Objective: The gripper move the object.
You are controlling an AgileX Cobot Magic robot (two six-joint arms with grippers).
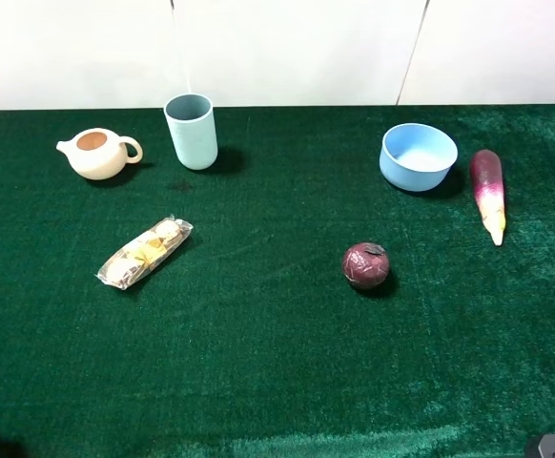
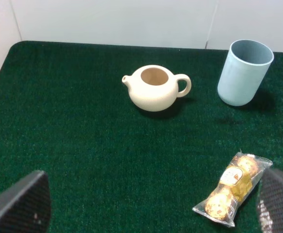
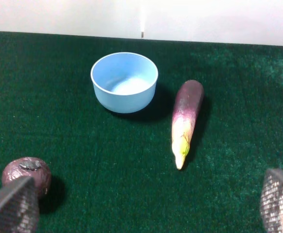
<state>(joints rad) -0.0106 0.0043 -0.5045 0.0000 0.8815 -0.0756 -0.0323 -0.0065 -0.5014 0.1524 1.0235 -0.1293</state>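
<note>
The object, a long eggplant point(image 1: 487, 194), purple fading to a pale yellow tip, lies on the green cloth at the right, beside a blue bowl point(image 1: 418, 156). In the right wrist view the eggplant point(image 3: 185, 121) lies well ahead of my right gripper point(image 3: 146, 204), whose fingers point(image 3: 12, 206) are spread wide and hold nothing. My left gripper point(image 2: 149, 204) is also open and empty, above the cloth near a snack packet point(image 2: 233, 189). In the exterior high view only dark slivers of the arms show at the bottom corners.
A round dark-red fruit point(image 1: 365, 265) sits in front of the bowl, also seen in the right wrist view point(image 3: 26, 173). A cream teapot point(image 1: 98, 153), a light-blue cup point(image 1: 192, 131) and the snack packet point(image 1: 145, 252) are on the left. A white wall runs behind the table.
</note>
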